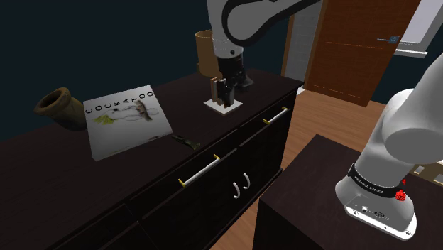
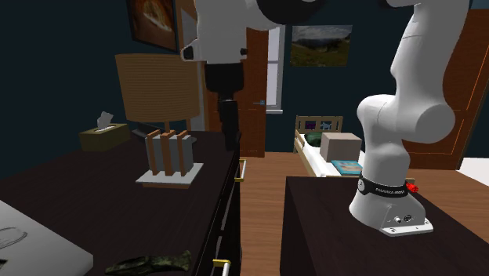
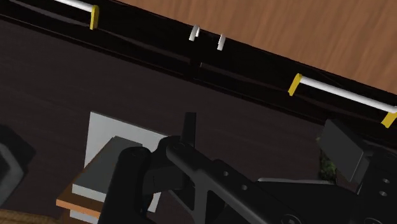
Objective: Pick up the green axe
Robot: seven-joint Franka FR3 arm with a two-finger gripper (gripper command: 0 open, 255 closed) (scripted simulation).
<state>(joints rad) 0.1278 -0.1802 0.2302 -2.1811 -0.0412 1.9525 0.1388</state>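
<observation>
One axe (image 1: 184,141): I am judging it light and stiff, best pinched across its handle.
Pincer (image 1: 227,89): I am hovering released beside the rack (image 1: 221,101).

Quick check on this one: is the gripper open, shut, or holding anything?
Gripper: open, holding nothing; it hangs by the rack, apart from the axe.
</observation>
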